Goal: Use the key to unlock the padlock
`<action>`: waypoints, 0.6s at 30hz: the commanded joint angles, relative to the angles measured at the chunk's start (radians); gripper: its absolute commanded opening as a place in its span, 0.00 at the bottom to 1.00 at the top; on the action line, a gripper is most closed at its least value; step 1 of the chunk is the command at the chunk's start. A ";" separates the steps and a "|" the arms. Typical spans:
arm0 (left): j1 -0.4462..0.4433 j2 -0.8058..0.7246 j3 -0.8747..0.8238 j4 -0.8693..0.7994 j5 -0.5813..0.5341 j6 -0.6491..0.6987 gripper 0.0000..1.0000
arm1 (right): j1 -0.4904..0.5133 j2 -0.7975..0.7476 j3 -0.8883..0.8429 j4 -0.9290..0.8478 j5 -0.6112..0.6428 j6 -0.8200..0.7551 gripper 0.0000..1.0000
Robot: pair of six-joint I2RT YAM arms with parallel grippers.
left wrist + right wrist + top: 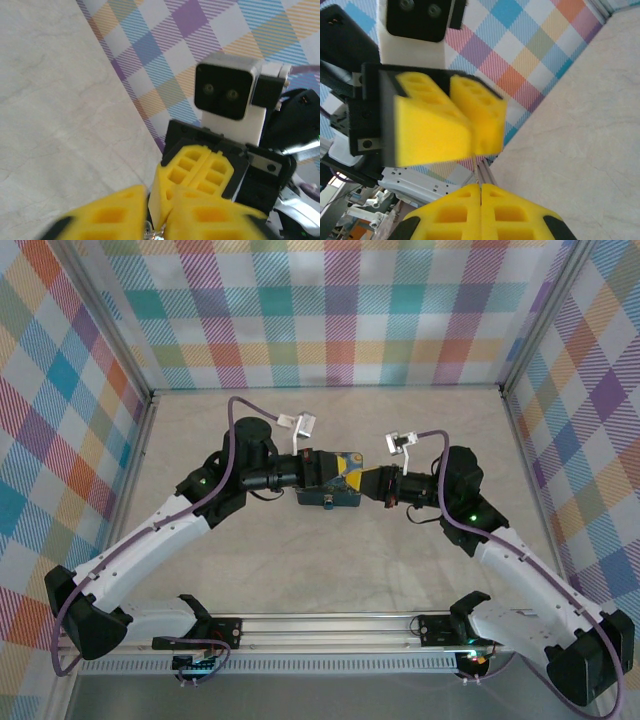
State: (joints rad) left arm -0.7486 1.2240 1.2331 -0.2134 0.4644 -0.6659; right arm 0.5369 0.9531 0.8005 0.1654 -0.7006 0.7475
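The dark blue tin [322, 499] is sitting at mid-table, and the grippers meeting above it are hiding whatever it holds. The left arm is reaching in over the tin from the left side and the right arm from the right, wrists level and fingertips facing each other. The right gripper [481, 200] is pinching fully closed on the key [478, 172], a thin silvery sliver poking out of its seam high above the tin. The left gripper [157, 220] is standing slightly parted around the key's other end.
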 commanded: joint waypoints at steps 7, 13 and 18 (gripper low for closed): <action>0.041 -0.061 0.028 -0.189 -0.210 -0.066 0.66 | 0.094 -0.003 0.222 -0.489 0.421 -0.437 0.00; 0.061 -0.059 0.045 -0.212 -0.216 -0.129 0.69 | 0.291 0.060 0.287 -0.526 0.940 -0.696 0.00; 0.061 -0.058 0.090 -0.227 -0.212 -0.155 0.73 | 0.436 0.082 0.253 -0.324 1.266 -0.964 0.00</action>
State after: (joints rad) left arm -0.6949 1.1824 1.2690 -0.4271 0.2592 -0.7902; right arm 0.9161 1.0348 1.0657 -0.2810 0.2604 0.0315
